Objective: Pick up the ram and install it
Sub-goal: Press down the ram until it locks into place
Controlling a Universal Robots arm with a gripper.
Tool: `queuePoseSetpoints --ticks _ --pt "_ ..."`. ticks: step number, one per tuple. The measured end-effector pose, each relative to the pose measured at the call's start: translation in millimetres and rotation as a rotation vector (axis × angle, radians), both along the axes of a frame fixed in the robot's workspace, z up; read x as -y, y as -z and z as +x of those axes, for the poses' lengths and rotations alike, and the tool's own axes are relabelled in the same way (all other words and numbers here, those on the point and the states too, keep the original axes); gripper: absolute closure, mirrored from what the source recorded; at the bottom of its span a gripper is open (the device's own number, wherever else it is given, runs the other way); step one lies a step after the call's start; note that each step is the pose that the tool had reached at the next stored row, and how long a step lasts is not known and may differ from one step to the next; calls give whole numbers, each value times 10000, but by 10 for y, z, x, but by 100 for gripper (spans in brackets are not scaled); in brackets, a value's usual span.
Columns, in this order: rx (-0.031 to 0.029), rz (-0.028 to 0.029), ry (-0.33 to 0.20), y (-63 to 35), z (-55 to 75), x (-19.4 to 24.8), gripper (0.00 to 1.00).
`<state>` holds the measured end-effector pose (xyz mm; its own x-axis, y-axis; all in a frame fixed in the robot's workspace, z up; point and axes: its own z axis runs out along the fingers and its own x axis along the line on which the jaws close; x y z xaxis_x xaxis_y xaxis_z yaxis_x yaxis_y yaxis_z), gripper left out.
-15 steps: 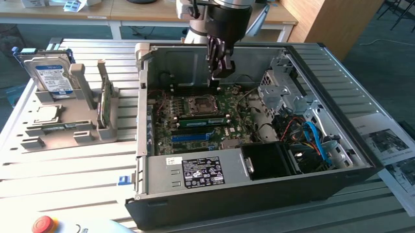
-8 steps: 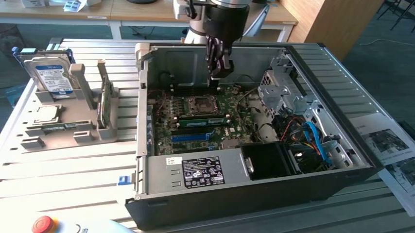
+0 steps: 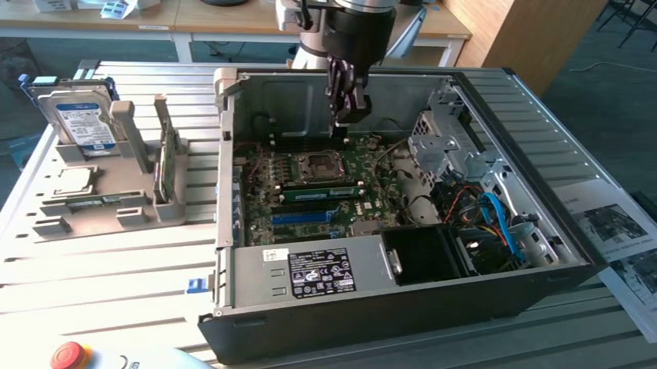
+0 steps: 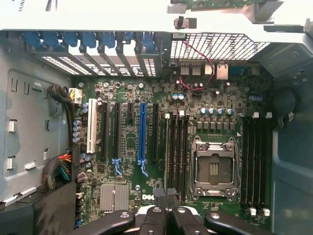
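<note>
Ram (image 3: 165, 165) stands on edge in the grey rack (image 3: 113, 207) on the tabletop (image 3: 103, 261), at the exterior view's left, upright for an easy pinch (another green strip seems seated beside the processor socket (image 3: 318, 164)). The tool (image 3: 349, 115) hangs over the motherboard (image 3: 308, 211), pressed together and empty.

Green motherboard (image 4: 146, 147), blue slot (image 4: 142, 132), white slot (image 4: 91, 126), blue-labelled hard drive (image 3: 85, 123)

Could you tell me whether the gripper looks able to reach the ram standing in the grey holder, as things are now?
Probably yes: the gripper is shut above the open case, and the ram stands upright outside it with nothing above.
</note>
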<state>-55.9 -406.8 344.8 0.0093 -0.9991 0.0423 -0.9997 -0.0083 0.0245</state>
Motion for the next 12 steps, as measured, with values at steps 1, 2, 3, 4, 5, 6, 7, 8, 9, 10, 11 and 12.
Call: queuePoseSetpoints --ticks 1,2,3,4,5,6,7,8,9,10,11,12 --pt "-3 -1 -1 0 7 0 89" --pt "-5 -2 -2 0 13 0 89" --pt "-7 -3 -2 -1 18 0 89" --pt "-7 -3 -2 0 20 0 89" --pt "-7 -3 -1 0 20 0 89" --pt "-7 -3 -2 0 20 0 89" --pt "-7 -2 -2 0 20 0 89" --pt "-7 -3 -3 0 21 0 89" --pt "-7 -3 -2 0 20 0 89" --pt "-7 -2 -2 0 20 0 89" --pt "-7 -3 -2 0 20 0 89" --pt "-7 -3 -2 0 20 0 89"
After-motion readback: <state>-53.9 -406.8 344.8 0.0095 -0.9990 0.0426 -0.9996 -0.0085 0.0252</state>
